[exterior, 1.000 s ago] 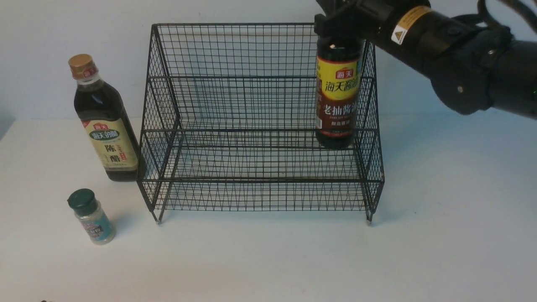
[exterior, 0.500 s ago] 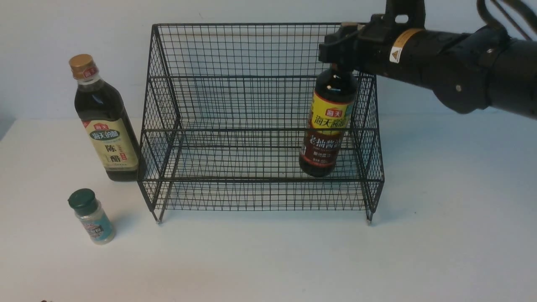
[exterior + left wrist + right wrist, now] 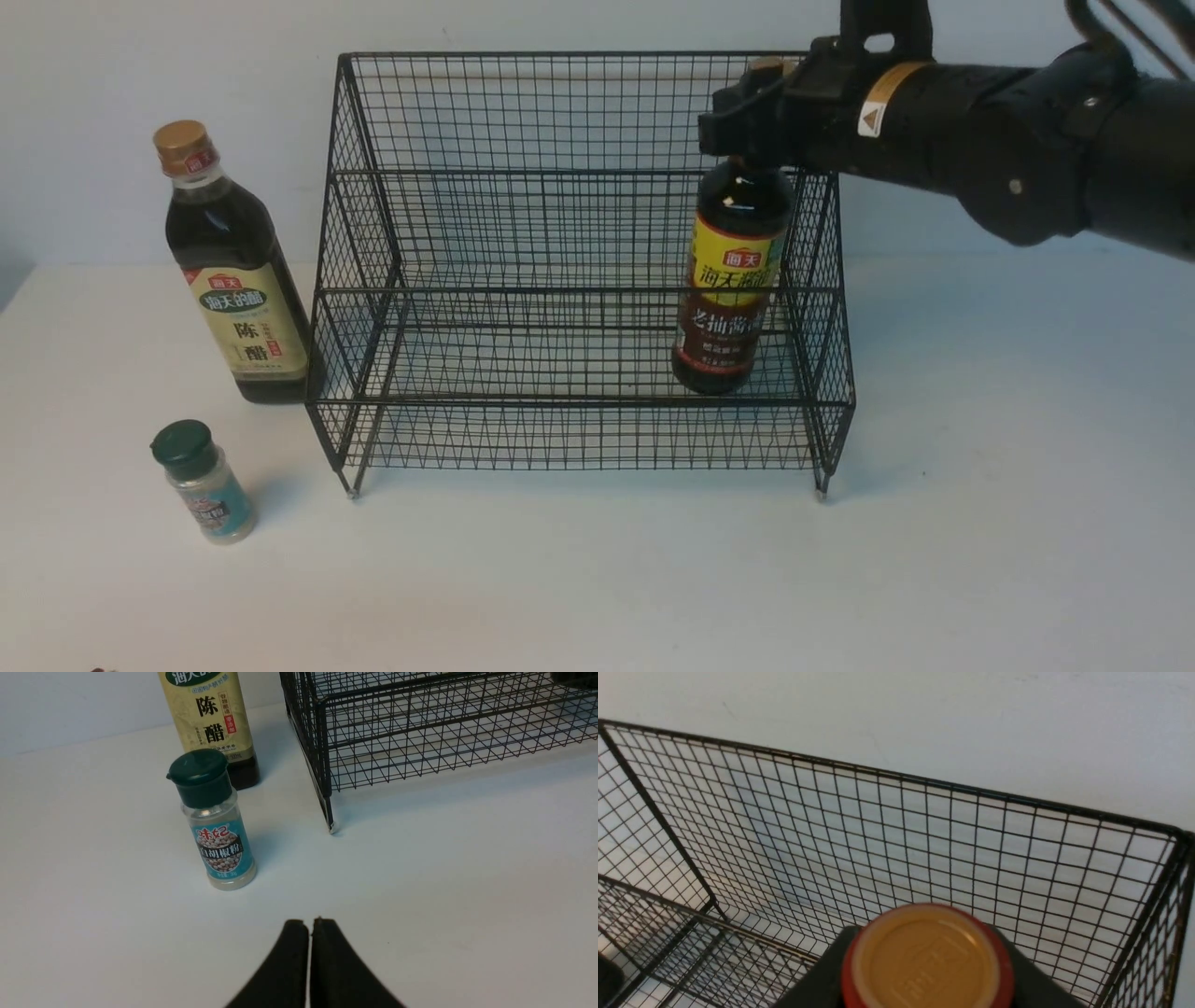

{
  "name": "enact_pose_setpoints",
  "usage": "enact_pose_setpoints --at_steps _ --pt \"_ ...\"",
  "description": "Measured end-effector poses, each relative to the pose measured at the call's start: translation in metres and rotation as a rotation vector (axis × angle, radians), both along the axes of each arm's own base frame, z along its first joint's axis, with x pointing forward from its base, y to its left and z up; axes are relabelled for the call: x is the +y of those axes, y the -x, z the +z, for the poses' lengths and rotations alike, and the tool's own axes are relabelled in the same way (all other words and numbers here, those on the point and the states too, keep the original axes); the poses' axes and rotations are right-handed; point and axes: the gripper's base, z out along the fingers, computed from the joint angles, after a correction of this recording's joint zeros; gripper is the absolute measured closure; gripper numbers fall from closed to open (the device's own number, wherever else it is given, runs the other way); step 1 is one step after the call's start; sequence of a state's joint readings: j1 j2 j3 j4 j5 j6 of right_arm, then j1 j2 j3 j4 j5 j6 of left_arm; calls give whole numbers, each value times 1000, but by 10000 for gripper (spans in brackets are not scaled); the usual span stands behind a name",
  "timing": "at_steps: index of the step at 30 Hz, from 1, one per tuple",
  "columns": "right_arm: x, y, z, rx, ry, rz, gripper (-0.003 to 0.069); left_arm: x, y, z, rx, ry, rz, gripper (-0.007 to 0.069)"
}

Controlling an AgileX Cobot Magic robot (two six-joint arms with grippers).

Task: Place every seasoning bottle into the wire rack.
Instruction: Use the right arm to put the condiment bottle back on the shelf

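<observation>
Your right pincer point(image 3: 747, 135) is clamped on the neck of the tall dark bottle with the brown neck and yellow-red label point(image 3: 733, 280), just under its cap. The jaws stand partly apart, kept so by the neck between them. In the right wrist view the cap's gold top sits between the dark fingers. The bottle is inside the large black wire-mesh stepped rack point(image 3: 560, 399), in its lower front tier, close to the rack's right side wall. It hangs tilted, with the cap leaning toward that wall and the base toward the rack's middle. Whether the base bears on the mesh floor cannot be told.

Judgement on the step: placement is under way, not complete. Bring the bottle upright before you let go. A release at this tilt risks it tipping against the side wall or over the front rail. Lower until the base sits flat on the mesh, then open the pincer and withdraw straight up, clear of the rack's top rim.

Your left pincer point(image 3: 309, 924) is fully closed, holds nothing, and hovers over the white desk point(image 3: 420, 882) off the rack's front left corner. Two items stand outside the rack. The tall dark bottle with gold cap and cream label point(image 3: 238, 280) is just beside its left wall. The small clear green-capped shaker point(image 3: 203, 485) is off its front left corner.
</observation>
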State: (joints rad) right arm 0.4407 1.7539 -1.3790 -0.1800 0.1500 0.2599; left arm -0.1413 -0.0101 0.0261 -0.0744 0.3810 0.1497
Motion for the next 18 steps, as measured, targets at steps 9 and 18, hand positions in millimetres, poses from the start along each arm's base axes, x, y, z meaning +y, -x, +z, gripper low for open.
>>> enact_pose_setpoints --at_steps 9,18 --pt "9 4 0 -7 15 29 278 0 0 0 0 0 0 629" --pt "7 18 25 -55 -6 39 121 0 0 0 0 0 0 629"
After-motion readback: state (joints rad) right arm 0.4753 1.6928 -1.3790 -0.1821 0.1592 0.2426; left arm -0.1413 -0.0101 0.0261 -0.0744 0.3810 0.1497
